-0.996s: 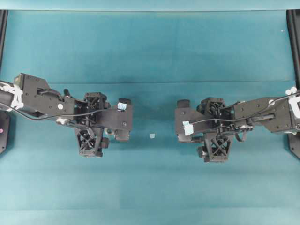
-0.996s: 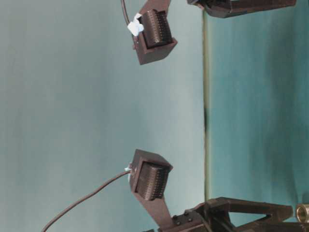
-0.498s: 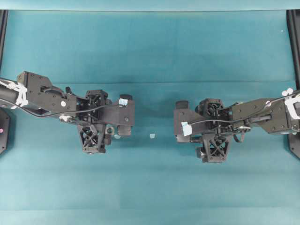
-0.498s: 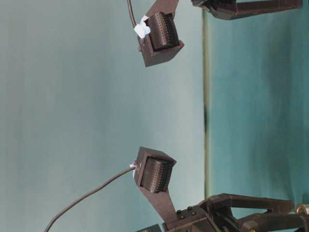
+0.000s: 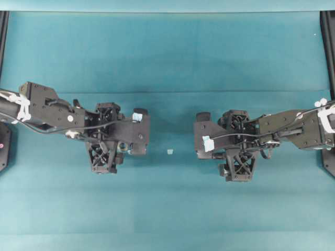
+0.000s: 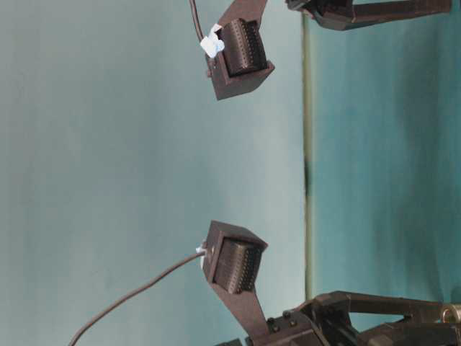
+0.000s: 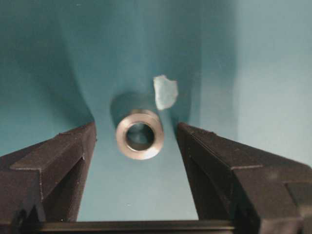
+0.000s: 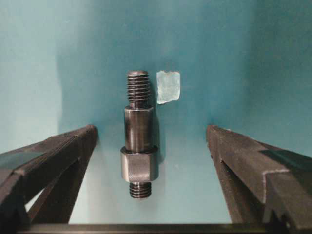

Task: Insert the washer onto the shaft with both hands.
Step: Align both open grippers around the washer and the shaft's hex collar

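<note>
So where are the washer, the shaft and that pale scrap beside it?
washer (image 7: 140,134): left wrist view, on its metal rim.
shaft (image 8: 138,127): right wrist view, on its smooth middle band.
tape scrap (image 8: 168,87): right wrist view, its centre.

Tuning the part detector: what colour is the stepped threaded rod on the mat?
Dark grey steel stepped rod, threaded ends; clearest in the right wrist view.

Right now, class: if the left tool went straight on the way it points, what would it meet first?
Most likely the washer, lying on the teal mat between the left tool's open fingers, though depth is hard to judge.
</note>
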Action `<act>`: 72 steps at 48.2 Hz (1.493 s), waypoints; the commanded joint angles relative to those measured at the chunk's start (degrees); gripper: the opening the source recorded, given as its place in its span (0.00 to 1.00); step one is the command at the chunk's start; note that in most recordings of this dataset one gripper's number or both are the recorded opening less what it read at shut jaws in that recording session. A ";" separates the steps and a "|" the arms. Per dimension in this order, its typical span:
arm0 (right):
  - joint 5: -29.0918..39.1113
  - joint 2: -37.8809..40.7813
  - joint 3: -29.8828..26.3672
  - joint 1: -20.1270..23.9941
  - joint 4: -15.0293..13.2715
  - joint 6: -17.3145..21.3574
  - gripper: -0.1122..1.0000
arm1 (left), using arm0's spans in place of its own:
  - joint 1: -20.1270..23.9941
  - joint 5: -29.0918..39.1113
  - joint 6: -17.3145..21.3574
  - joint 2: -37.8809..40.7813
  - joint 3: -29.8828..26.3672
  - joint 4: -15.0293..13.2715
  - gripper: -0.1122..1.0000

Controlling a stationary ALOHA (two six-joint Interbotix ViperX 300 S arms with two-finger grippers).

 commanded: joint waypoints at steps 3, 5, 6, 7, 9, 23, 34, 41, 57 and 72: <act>-0.26 -0.09 -0.09 0.18 0.09 0.53 0.89 | -0.09 -0.26 -0.09 -0.35 0.00 0.09 0.78; -0.35 -0.09 -0.09 0.18 0.09 0.53 0.89 | -0.18 -0.26 -0.09 -0.35 -0.09 0.09 0.78; -0.26 -0.09 0.00 0.18 0.09 0.44 0.89 | -0.18 -0.26 -0.09 -0.26 0.00 0.09 0.78; -0.35 -0.09 0.09 0.18 0.09 0.44 0.89 | -0.18 -0.35 -0.09 -0.35 -0.09 0.09 0.78; -0.26 -0.09 0.09 0.18 0.09 0.53 0.89 | -0.18 -0.35 -0.09 -0.35 -0.09 0.09 0.78; -0.97 -0.09 0.62 0.09 0.18 0.44 0.89 | -0.09 -0.62 -0.09 -0.18 -0.18 0.09 0.78; -1.23 -0.09 0.70 0.09 0.09 0.53 0.89 | -0.09 -0.70 -0.09 -0.09 -0.35 0.09 0.78; -0.97 -0.18 0.62 0.18 0.18 0.53 0.89 | -0.09 -0.62 -0.09 -0.09 -0.44 0.09 0.78; 1.05 -0.62 0.70 0.09 0.09 0.44 0.89 | -0.09 -1.05 -0.09 0.00 -0.44 0.09 0.78; 2.11 -1.41 1.05 0.09 0.18 0.44 0.89 | -0.09 -1.49 -0.09 0.00 -0.26 0.09 0.78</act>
